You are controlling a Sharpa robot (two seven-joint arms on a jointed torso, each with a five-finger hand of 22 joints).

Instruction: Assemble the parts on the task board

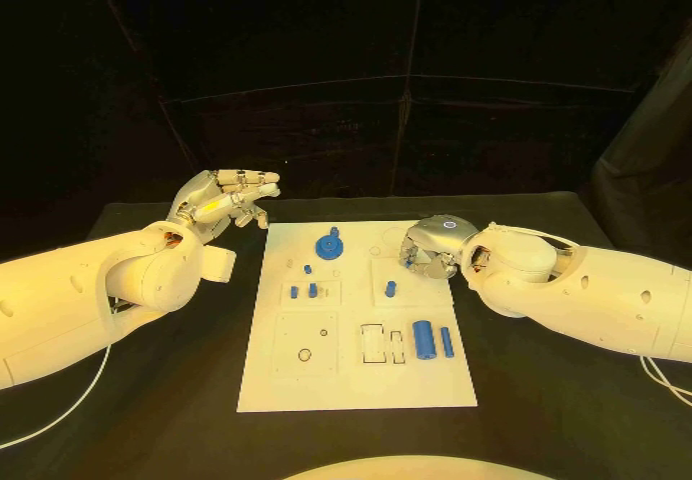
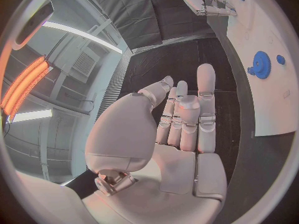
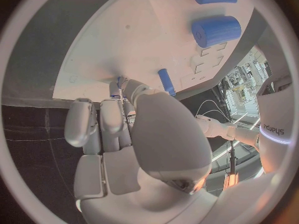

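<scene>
The white task board [image 1: 361, 385] lies in the middle of the table. On it are a blue gear [image 1: 330, 246], several small blue pegs [image 1: 307, 269] and a thick blue cylinder [image 1: 424, 339] beside a thinner one [image 1: 447, 342]. My right hand [image 1: 433, 245] hovers over the board's far right part with its fingers curled. In the right wrist view its fingertips [image 3: 118, 92] pinch a small blue part [image 3: 118, 80], close to a lone peg [image 3: 166, 81]. My left hand [image 1: 231, 200] is raised beyond the board's far left corner, fingers [image 2: 187, 114] straight and holding nothing. The gear [image 2: 261, 64] lies to the right of it.
The black table [image 1: 144, 400] surrounds the board, with bare room on both sides. Dark curtains hang behind the table. A white cable [image 1: 58, 410] trails by my left arm.
</scene>
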